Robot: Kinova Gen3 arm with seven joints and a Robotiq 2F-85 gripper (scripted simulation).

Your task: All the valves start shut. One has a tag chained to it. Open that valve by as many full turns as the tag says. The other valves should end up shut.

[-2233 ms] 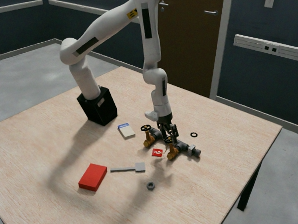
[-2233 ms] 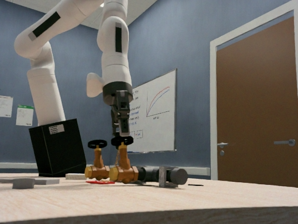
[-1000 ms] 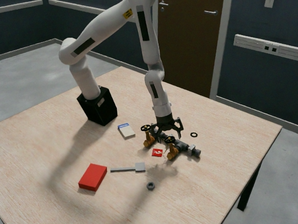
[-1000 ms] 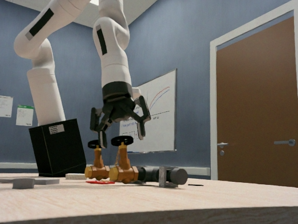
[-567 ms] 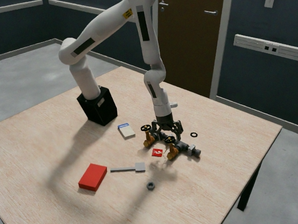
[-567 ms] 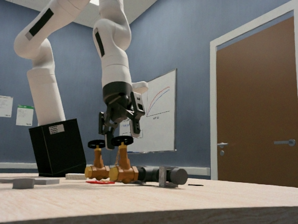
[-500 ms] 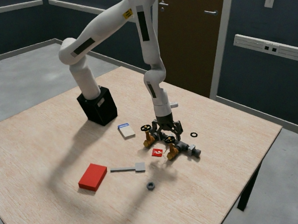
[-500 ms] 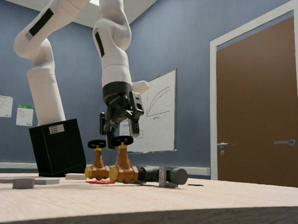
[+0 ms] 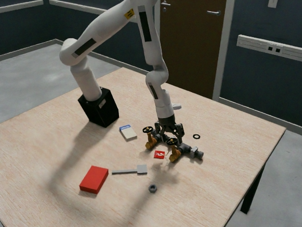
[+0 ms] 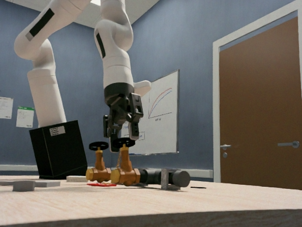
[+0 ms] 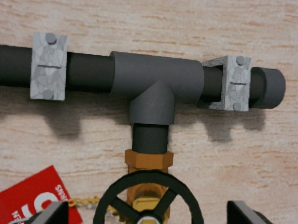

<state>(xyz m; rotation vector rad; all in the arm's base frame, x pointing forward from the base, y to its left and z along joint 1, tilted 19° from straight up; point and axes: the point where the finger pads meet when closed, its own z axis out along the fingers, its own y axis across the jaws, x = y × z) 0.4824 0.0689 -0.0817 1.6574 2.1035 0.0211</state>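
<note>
Two brass valves with black handwheels stand on a dark grey pipe [image 9: 187, 147] [image 10: 152, 176] [image 11: 155, 80]. The right valve [image 9: 174, 153] [image 10: 124, 173] has a red tag [image 9: 159, 154] [image 10: 101, 184] [image 11: 35, 197] chained to it. Its handwheel [image 9: 172, 141] [image 10: 123, 142] [image 11: 147, 197] sits between my fingers. My gripper [image 9: 172, 139] [image 10: 122, 138] [image 11: 147, 216] is open, lowered straight down over this handwheel with a finger on each side, and I cannot tell whether they touch the rim. The left valve [image 9: 151, 142] [image 10: 98, 163] stands free beside it. The tag's number is cut off in the wrist view.
On the table lie a white and blue card box [image 9: 128, 132], a red block [image 9: 94, 178], a grey T-shaped tool [image 9: 130, 170], a grey nut [image 9: 152, 187] and a black ring [image 9: 196, 136]. The arm's black base [image 9: 99, 107] stands at the back left.
</note>
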